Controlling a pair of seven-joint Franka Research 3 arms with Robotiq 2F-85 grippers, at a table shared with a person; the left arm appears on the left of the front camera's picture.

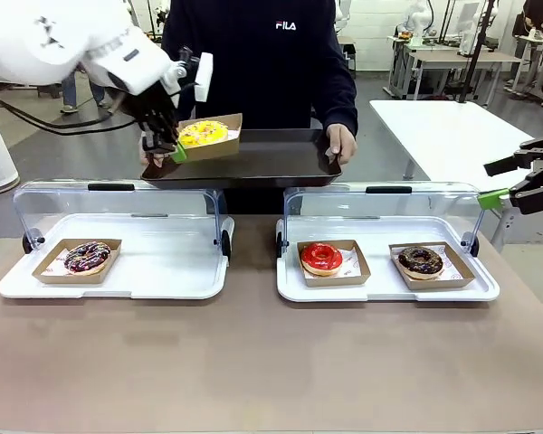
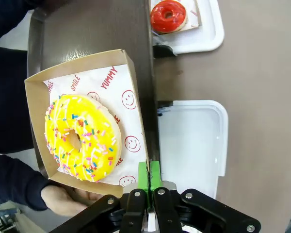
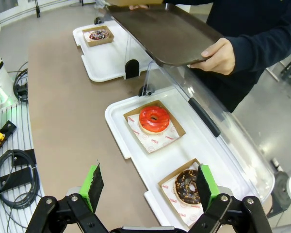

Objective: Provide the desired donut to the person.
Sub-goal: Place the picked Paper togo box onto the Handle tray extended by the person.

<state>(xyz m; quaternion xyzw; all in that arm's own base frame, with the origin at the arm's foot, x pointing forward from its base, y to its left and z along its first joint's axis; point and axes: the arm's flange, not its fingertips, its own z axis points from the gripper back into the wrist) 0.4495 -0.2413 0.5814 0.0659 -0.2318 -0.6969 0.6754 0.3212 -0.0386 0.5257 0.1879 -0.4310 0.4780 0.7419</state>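
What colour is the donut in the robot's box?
The donut in the box is yellow with rainbow sprinkles; left wrist view shows it best.

Person's hand (image 2: 67, 200) partly behind box (image 2: 80, 63)

The front view looks from the near edge of the table (image 1: 253, 362) straight across at the person (image 1: 262, 63) on the far side. The left wrist view looks down from close above the carton (image 2: 121, 97) and the dark tray (image 2: 87, 29). The right wrist view looks from the right end, higher and farther off, leftward along the table. All three share the dark tray and the red donut (image 1: 321, 258).
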